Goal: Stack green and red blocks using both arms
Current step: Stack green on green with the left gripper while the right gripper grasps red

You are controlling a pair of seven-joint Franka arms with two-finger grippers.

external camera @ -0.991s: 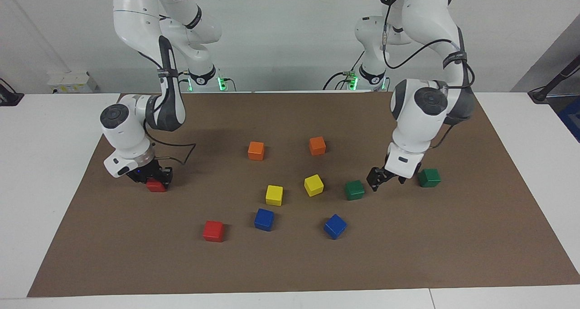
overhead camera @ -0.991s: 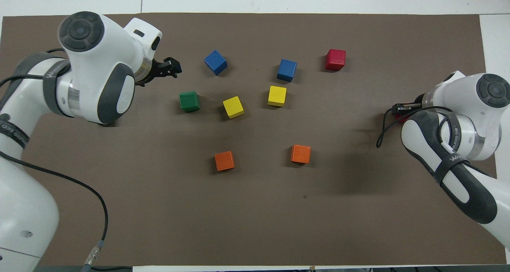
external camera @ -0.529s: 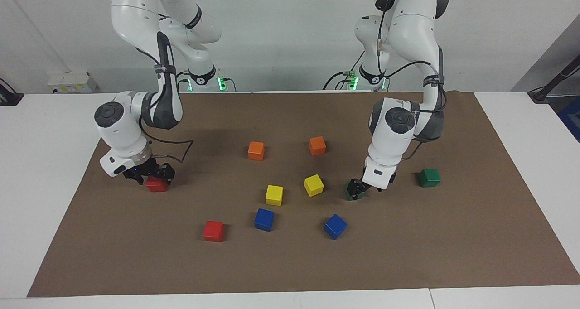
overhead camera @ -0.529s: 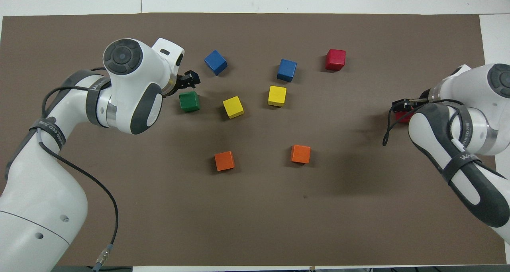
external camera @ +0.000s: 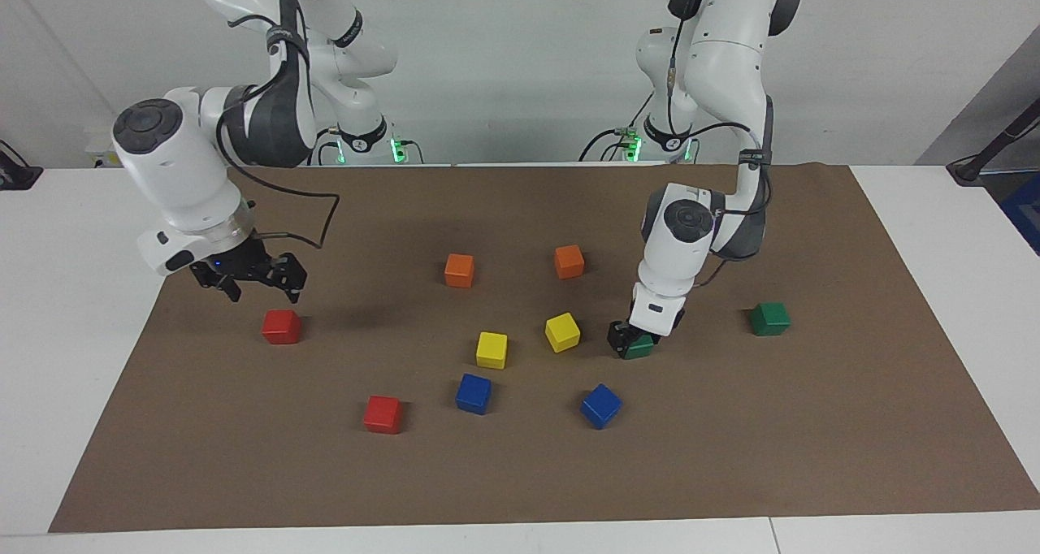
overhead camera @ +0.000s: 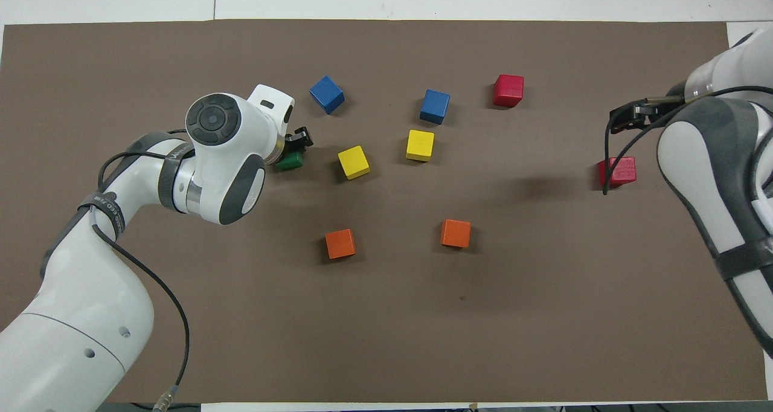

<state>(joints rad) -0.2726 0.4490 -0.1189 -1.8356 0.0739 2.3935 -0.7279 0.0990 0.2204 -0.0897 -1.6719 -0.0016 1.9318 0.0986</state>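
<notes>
A green block (external camera: 642, 347) sits on the brown mat (external camera: 853, 424), beside a yellow cube. My left gripper (external camera: 632, 341) is down around it; it also shows in the overhead view (overhead camera: 297, 141), partly covering that green block (overhead camera: 291, 161). The second green block (external camera: 769, 318) sits toward the left arm's end, hidden under the arm in the overhead view. My right gripper (external camera: 253, 282) is open and empty, raised over a red block (external camera: 281, 326) that rests on the mat; both show in the overhead view, gripper (overhead camera: 631, 113) and block (overhead camera: 617, 171). The second red block (external camera: 383, 414) lies farther from the robots.
Two orange cubes (external camera: 459, 270) (external camera: 569, 261) lie nearest the robots mid-mat. Two yellow cubes (external camera: 491, 349) (external camera: 562, 331) and two blue cubes (external camera: 474, 393) (external camera: 601, 405) lie between the red and green blocks. White table surrounds the mat.
My right gripper let go of the red block and rose above it. My left gripper swung toward the table's middle and came down around the green block.
</notes>
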